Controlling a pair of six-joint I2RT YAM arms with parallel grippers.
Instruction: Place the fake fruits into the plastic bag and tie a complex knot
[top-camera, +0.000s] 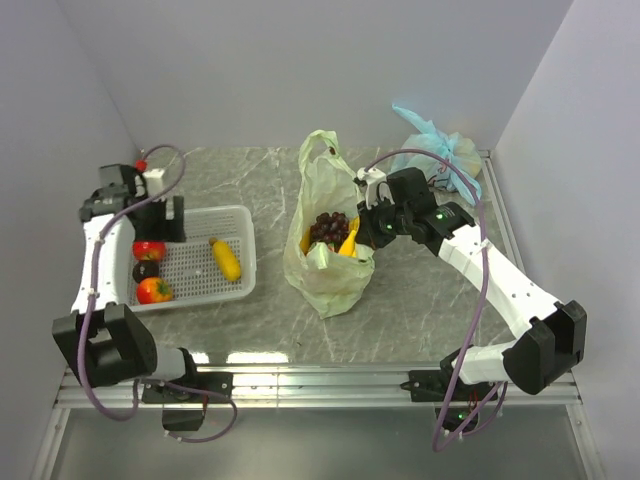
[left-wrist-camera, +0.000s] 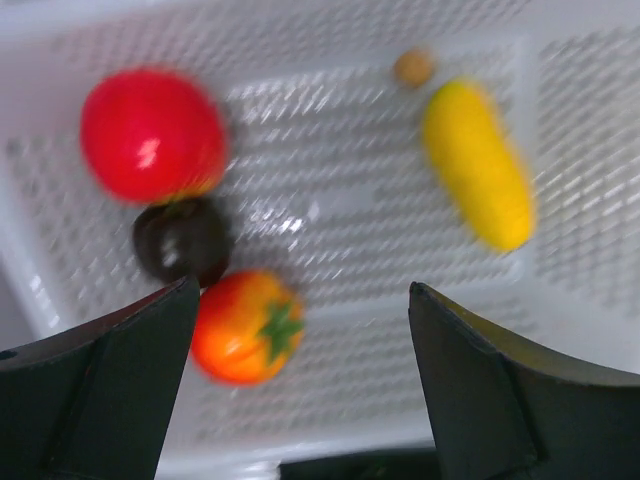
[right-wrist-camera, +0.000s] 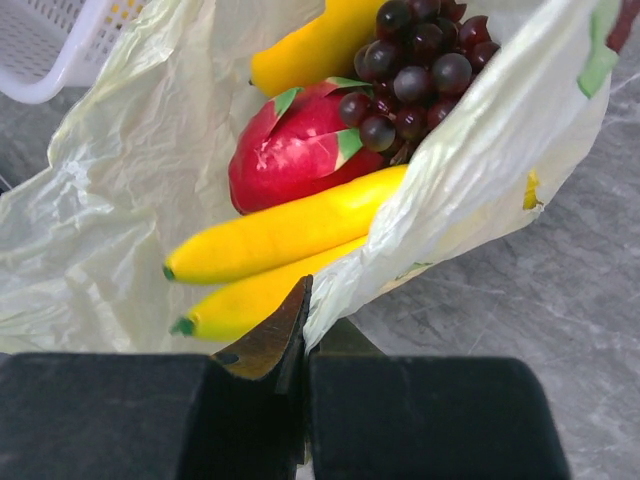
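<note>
Top external view, step in hand: filling, I judge; the plastic bag (top-camera: 325, 275) holds some of the fruit, the basket (top-camera: 245, 215) holds more, and the handle loops are untied
Grey table (top-camera: 420, 300): plastic bag in the middle, basket on my left, a tied light blue bag (top-camera: 440, 150) at the far right corner
Plastic bag, how it stands: upright with the mouth open, one handle loop standing up at the far end
Basket, where: near the bag's left side, not touching it
My right claw (right-wrist-camera: 305, 335): pressed together on the bag's rim, pinching the thin film and holding the mouth open
My left claw (left-wrist-camera: 302, 300): spread wide, empty, hanging over the basket and touching nothing I can see
Fruit in the bag: two bananas (right-wrist-camera: 280, 235), a dragon fruit (right-wrist-camera: 290, 155) behind them, grapes (right-wrist-camera: 415, 60) on top
Fruit in the basket: red apple (left-wrist-camera: 150, 135), yellow fruit (left-wrist-camera: 478, 165), orange-red fruit (left-wrist-camera: 245, 325), dark round fruit (left-wrist-camera: 183, 238) between the two red ones; my wrist view is blurred
Smallest thing: a brown bit (left-wrist-camera: 413, 67) beside the yellow fruit's far end, too blurred to name
Next move calls for: my left claw to drop over one fruit, close gently on its glossy skin, and carry it to the held-open mouth
</note>
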